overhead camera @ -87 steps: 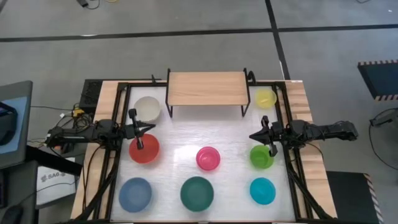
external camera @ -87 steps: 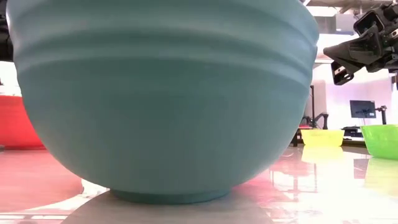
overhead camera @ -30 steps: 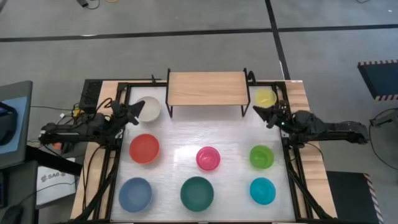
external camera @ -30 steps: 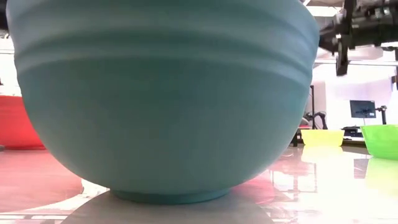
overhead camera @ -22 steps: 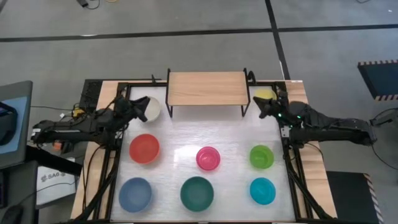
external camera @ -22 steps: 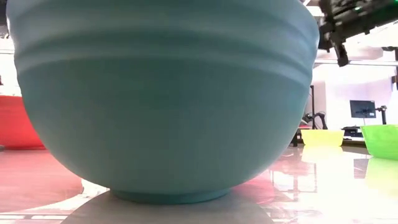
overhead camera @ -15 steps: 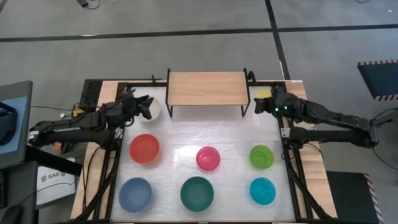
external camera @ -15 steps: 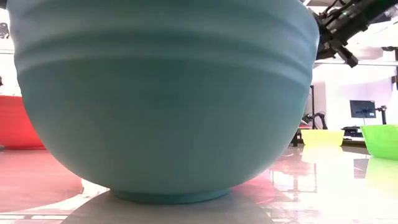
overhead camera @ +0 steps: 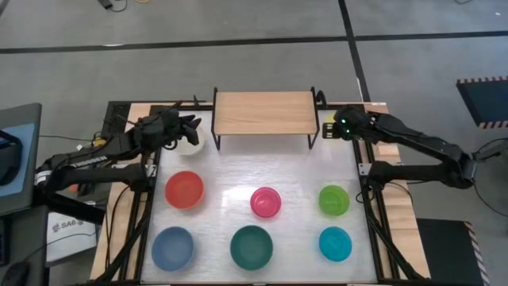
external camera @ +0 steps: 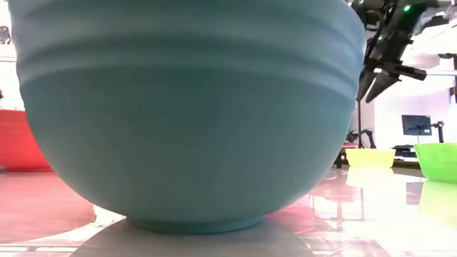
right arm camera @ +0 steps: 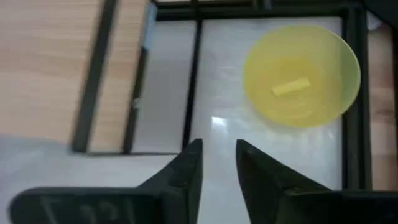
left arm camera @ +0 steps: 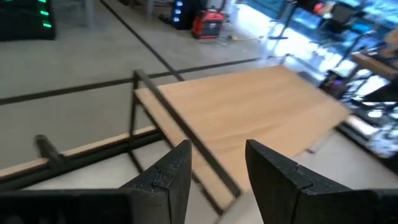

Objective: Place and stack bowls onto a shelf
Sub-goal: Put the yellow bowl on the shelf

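**A:** Is there any writing that can be read?

**B:** Only a white sheet (overhead camera: pixel 65 229) at the left edge of the high view has some dark print, and I cannot read it. The bowls carry no label.

**A:** How many bowls do you count?

**B:** Eight. The white bowl (overhead camera: pixel 191 142) is at the back left, mostly covered by the left gripper (overhead camera: pixel 189 125). The yellow bowl (right arm camera: pixel 302 75) is at the back right, just beside the shelf (overhead camera: pixel 263 112). In the middle row are the red bowl (overhead camera: pixel 184 189), the pink bowl (overhead camera: pixel 265 202) and the lime green bowl (overhead camera: pixel 334 200). In the front row are the light blue bowl (overhead camera: pixel 173 248), the dark green bowl (overhead camera: pixel 252 246) and the cyan bowl (overhead camera: pixel 335 244). No bowl is on the shelf, which stands at the back middle of the table (overhead camera: pixel 230 171).

**A:** And the grippers?

**B:** There are two. The left one hovers over the white bowl, its fingers (left arm camera: pixel 171 171) apart with nothing between them. The right gripper (right arm camera: pixel 217 163) is above the table between the shelf's leg and the yellow bowl, fingers a little apart, also holding nothing.
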`<state>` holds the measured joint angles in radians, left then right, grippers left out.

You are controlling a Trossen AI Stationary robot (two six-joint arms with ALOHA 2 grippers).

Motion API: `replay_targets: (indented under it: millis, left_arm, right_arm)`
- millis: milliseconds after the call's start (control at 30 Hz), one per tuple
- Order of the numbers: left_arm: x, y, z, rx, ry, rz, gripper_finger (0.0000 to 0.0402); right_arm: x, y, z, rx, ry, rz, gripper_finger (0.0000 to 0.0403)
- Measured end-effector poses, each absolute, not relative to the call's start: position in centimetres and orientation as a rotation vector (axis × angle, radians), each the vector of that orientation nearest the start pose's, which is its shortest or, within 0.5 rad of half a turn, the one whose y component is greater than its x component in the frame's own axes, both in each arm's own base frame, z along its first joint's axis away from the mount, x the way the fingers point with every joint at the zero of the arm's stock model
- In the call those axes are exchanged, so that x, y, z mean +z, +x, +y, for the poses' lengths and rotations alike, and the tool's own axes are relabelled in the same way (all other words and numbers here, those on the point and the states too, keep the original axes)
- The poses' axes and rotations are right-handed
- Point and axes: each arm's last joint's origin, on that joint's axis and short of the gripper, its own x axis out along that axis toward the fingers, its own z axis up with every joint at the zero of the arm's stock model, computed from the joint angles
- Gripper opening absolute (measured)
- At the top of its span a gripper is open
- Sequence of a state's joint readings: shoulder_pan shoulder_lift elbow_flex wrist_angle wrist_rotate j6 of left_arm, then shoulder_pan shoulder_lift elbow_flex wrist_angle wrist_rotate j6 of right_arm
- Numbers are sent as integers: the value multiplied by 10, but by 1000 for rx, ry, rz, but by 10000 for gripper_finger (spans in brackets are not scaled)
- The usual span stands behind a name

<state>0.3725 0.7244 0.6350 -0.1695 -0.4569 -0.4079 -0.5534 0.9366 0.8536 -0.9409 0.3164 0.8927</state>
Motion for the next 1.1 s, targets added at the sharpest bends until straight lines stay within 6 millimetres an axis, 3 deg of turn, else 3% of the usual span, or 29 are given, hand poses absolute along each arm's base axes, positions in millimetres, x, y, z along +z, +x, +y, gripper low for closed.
replay_targets:
  millis: [200, 467, 700, 900, 1100]
  left_arm:
    - [284, 156, 75, 874, -368, 149, 135]
    - [274, 167, 79, 893, -430, 187, 135]
    - [271, 170, 80, 893, -451, 194, 135]
    - [271, 171, 79, 870, -478, 191, 135]
    - [271, 171, 79, 862, -503, 184, 135]
  right_arm:
    - [257, 125, -113, -1428, 980, 680, 170]
    - [213, 111, -145, -1691, 1166, 680, 168]
    - [186, 104, -169, -1759, 1245, 693, 159]
    - [160, 96, -175, -1801, 1275, 796, 144]
    - [148, 97, -181, -1794, 1271, 749, 105]
